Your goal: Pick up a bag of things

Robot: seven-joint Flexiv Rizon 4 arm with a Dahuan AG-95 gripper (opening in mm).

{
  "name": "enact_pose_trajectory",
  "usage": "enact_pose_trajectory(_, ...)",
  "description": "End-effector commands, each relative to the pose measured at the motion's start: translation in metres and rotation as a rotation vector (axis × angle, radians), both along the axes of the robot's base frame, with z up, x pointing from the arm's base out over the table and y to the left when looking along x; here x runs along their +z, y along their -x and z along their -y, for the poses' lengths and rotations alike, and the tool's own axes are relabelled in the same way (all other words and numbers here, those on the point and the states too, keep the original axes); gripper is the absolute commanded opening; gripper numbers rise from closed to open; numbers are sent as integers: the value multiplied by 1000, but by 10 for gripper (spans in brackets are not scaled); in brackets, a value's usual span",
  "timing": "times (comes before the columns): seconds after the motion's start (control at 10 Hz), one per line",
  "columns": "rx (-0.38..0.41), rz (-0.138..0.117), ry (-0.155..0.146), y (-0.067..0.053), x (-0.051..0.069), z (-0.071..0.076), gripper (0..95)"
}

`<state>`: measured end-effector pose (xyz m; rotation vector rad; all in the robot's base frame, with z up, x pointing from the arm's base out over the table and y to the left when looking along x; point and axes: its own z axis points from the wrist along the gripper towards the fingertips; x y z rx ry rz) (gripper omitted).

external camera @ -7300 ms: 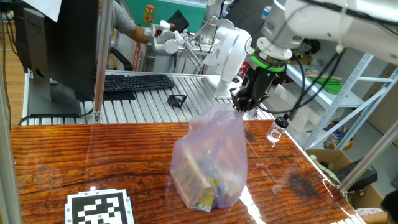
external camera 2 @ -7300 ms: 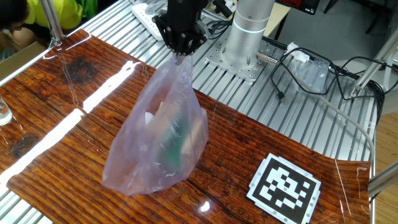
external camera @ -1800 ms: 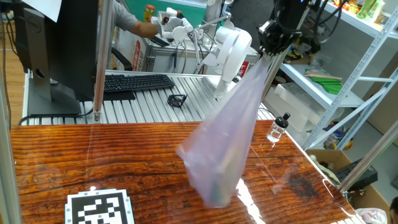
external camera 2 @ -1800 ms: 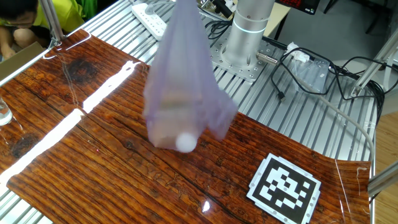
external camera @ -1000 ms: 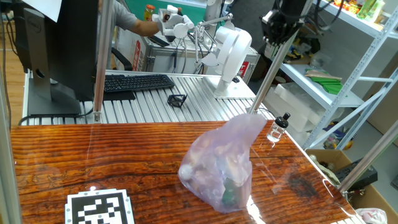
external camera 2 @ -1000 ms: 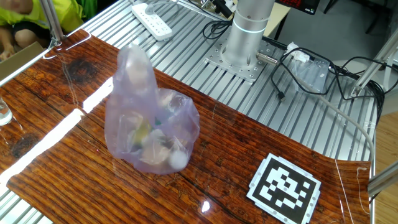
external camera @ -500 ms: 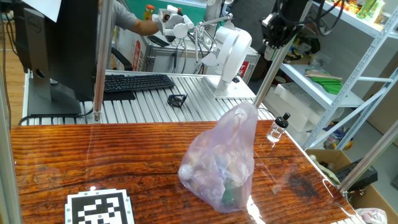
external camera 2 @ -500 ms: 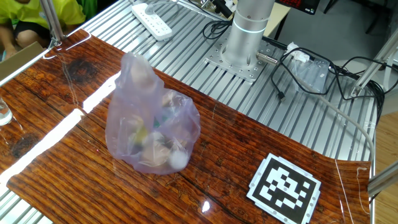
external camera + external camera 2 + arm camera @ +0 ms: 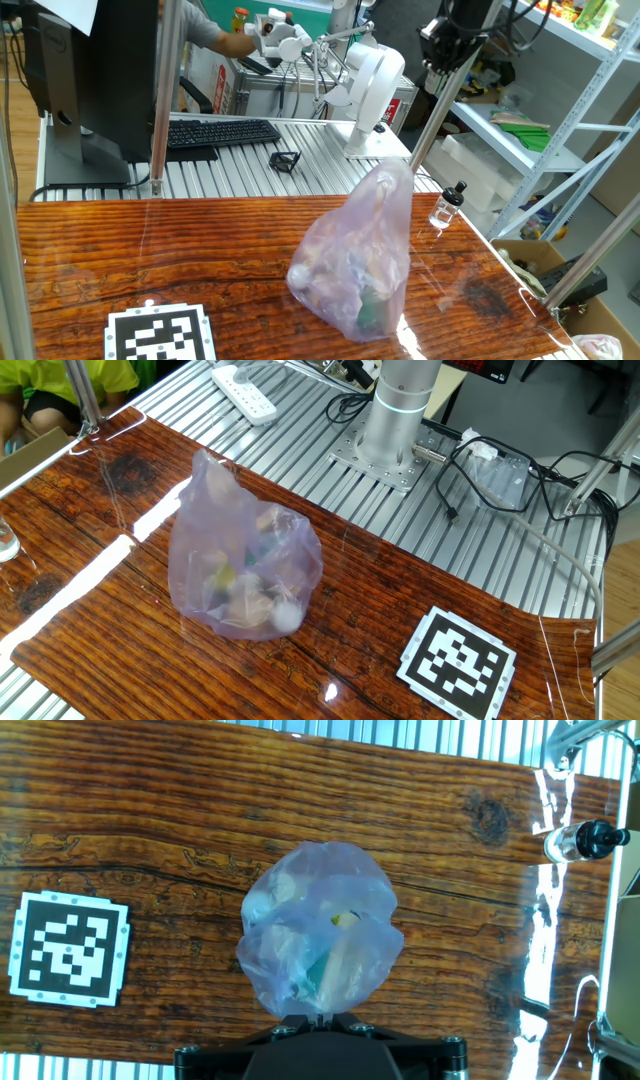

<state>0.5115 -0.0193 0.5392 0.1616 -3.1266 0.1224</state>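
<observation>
Though pincer (image 9: 447,45) high above bag (image 9: 357,255), fingertips indistinct.

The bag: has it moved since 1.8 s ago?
Yes. The bag stood on the table then, its top held by the gripper; now it sits slumped on the table, farther left of the marker.

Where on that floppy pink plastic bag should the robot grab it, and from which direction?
Probably the bunched peak at the top of the bag, coming straight down from above. The bag sits on the wooden table with its loose items slumped into a wide bottom, while the thin plastic narrows upward into a peak slim enough for two fingers. The end effector hangs high above it.
</observation>
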Motion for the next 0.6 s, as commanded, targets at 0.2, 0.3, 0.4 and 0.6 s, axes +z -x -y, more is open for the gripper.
enact_pose_trajectory(0.2,-10,8,0,0,-3,0,0)
enact_pose_trajectory(0.3,-4,5,-2,0,-3,0,0)
enact_pose_trajectory(0.4,-1,5,-3,0,-3,1,0)
enact_pose_trajectory(0.6,-1,5,-6,0,-5,1,0)
